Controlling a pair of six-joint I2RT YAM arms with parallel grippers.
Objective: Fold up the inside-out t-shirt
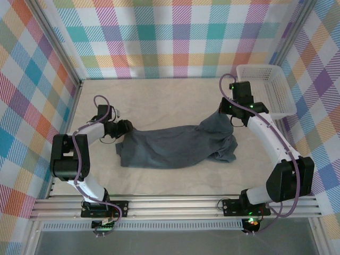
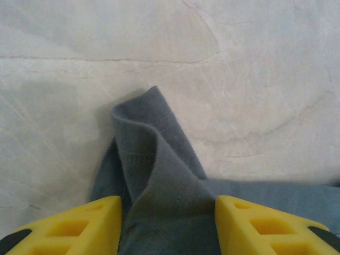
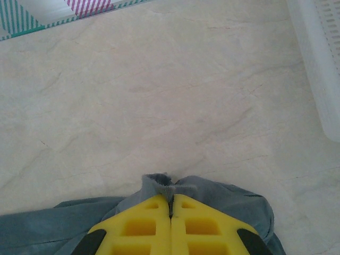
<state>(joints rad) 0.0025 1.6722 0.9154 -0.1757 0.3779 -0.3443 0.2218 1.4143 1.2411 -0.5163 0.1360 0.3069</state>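
Note:
The inside-out t-shirt [image 1: 175,146] is a dark slate-grey cloth stretched in a long wrinkled band across the middle of the table. My left gripper [image 1: 126,127] is at its left end. In the left wrist view its yellow fingers [image 2: 85,226] stand apart, open, with a raised fold of the shirt [image 2: 159,159] lying between them. My right gripper [image 1: 226,110] is lifted at the shirt's right end. In the right wrist view it [image 3: 171,197] is shut on a pinched edge of the shirt [image 3: 234,196], which hangs down from the jaws.
A white plastic basket [image 1: 265,87] stands at the back right corner, close behind my right arm; its wall [image 3: 319,64] is seen at the right edge of the right wrist view. Checked walls enclose the beige table [image 1: 159,101] on three sides.

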